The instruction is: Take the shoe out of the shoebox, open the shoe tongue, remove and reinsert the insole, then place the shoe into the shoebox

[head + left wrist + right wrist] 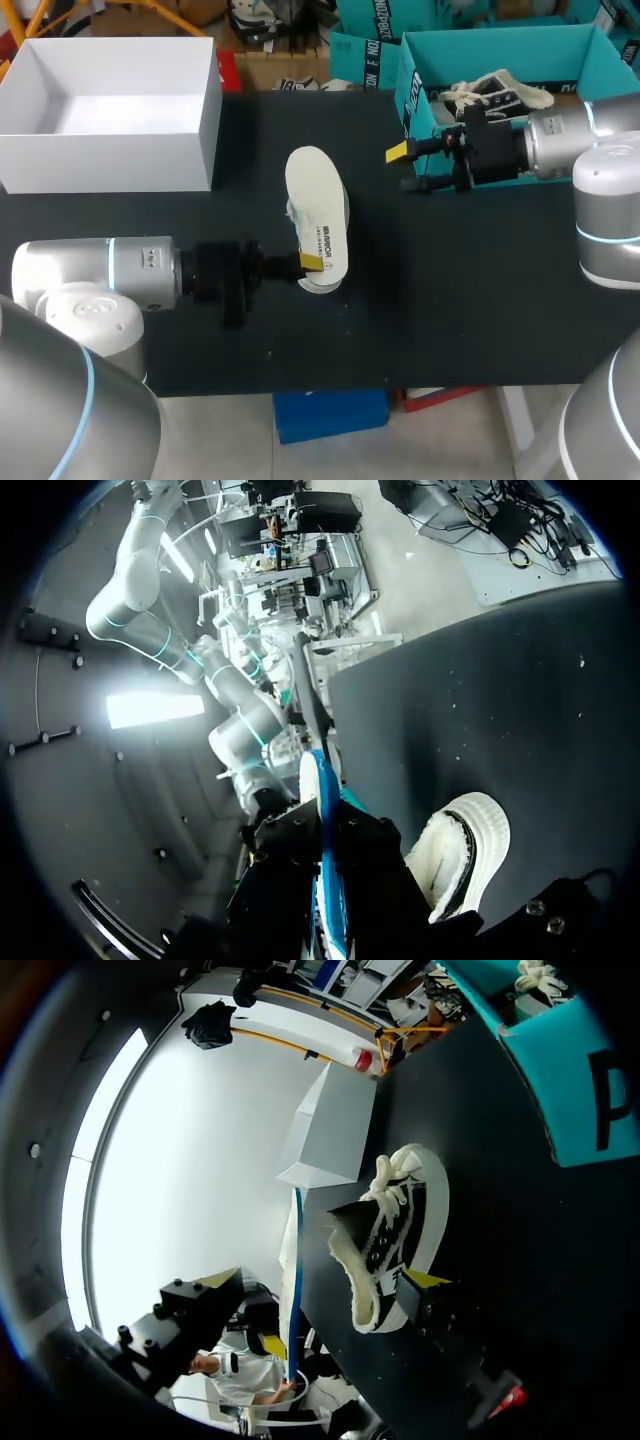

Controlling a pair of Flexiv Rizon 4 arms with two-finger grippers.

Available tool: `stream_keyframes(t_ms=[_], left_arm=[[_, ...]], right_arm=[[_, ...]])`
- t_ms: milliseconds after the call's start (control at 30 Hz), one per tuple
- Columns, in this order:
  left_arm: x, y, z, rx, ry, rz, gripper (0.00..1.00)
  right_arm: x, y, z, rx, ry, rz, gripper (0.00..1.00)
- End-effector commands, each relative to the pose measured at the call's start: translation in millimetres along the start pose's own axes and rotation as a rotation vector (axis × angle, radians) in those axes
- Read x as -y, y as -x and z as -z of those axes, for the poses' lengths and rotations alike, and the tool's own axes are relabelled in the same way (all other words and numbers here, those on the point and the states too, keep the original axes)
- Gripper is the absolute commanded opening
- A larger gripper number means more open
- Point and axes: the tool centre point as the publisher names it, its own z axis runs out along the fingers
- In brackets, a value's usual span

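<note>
Tabletop (480, 300) is flanked by a white box (110, 150) at the far left and a teal box (418, 95) at the far right. Near the middle, outside both boxes, a shoe (395, 1230) is standing upright. An insole (320, 810), white above and blue below, is held level just over the shoe, clamped at one end by the left gripper (312, 262). The right gripper (405, 168) is held beside the shoe, fingers spread wide.

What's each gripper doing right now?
Left gripper: shut on the insole.
Right gripper: open, holding nothing.
</note>
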Motion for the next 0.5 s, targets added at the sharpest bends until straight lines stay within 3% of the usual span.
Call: stream_keyframes(t_ms=[33,500], left_arm=[[1.4,0.1,-0.8,-0.002,0.007,-0.003,0.0],[1.4,0.1,-0.8,-0.002,0.007,-0.003,0.0]], right_arm=[[-5.4,0.9,-14.6,-0.016,-0.033,0.003,1.0],[19.5,-13.8,-50.8,-0.04,-0.066,0.005,1.0]])
